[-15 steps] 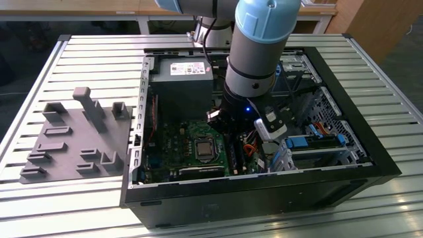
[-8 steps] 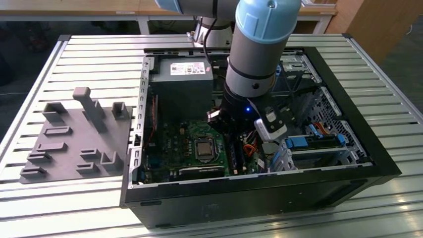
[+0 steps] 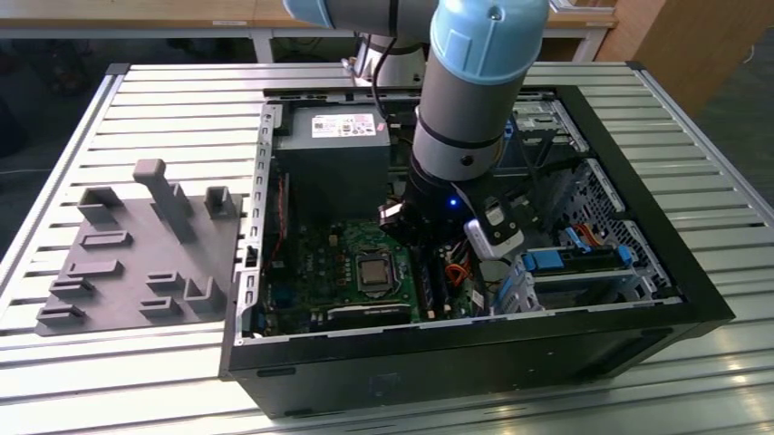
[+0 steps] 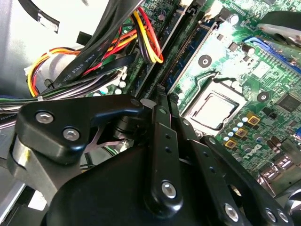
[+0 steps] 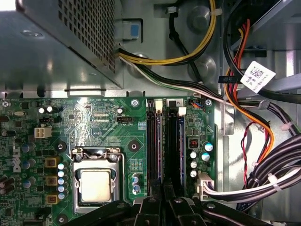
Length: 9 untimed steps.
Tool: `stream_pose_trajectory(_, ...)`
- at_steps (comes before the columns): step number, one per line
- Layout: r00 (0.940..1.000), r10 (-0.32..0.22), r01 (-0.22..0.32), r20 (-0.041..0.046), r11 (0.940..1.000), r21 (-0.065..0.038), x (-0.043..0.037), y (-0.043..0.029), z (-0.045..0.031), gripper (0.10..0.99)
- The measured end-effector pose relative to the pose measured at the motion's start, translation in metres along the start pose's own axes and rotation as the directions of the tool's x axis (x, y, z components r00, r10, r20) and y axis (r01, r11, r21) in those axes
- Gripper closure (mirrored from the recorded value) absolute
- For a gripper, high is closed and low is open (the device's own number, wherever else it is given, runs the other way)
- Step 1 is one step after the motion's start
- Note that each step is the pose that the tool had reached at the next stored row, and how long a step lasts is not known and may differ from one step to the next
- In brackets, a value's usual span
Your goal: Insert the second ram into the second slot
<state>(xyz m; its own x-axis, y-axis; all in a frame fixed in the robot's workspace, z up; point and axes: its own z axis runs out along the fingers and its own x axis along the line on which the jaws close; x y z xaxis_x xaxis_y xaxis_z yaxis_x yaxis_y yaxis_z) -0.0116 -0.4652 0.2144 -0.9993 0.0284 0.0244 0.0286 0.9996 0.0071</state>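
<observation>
i am down inside the open computer case (image 3: 629,299), my hand (image 5: 163,207) poised right over the memory slots (image 5: 164,141) beside the processor socket (image 5: 95,183). in both wrist views my fingers (image 4: 162,141) look pressed close together with their tips at the near end of the slots, but whether they pinch the second ram between them i cannot tell — no blue board edge shows clearly in the narrow line between them. the slots run as long parallel black channels straight away from my fingertips toward the power supply (image 3: 333,159), so the long axis of anything i seat must lie along that line, and my fingers already sit lengthwise to it. in the first wrist view one channel seems to carry a thin bluish strip along its length, perhaps a stick in place; i judge that only loosely. room is tight: the bundle of coloured cables (image 5: 249,117) crowds one side of the slots, close by, and the socket lies just beside them on the other. in the exterior view my arm (image 3: 478,100) drops steeply into the case, and the grey fixture tray (image 3: 140,254) sits well apart on the slatted worktop (image 3: 181,109) at the exterior view's left.
</observation>
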Motion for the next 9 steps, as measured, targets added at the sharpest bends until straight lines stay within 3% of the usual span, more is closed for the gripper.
stream_pose_trajectory(5, 1.0, 0.0, 0.0, 0.0001, 1.0, 0.0, 0.0, -0.0001, 0.0002, 0.941)
stream_pose_trajectory(6, 1.0, 0.0, 0.0, 0.0001, 1.0, 0.0, 0.0, 0.0, 0.0002, 0.878)
stream_pose_trajectory(9, 1.0, 0.0, 0.0, 0.0, 1.0, 0.0, 0.0001, 0.0, -0.0032, 0.878)
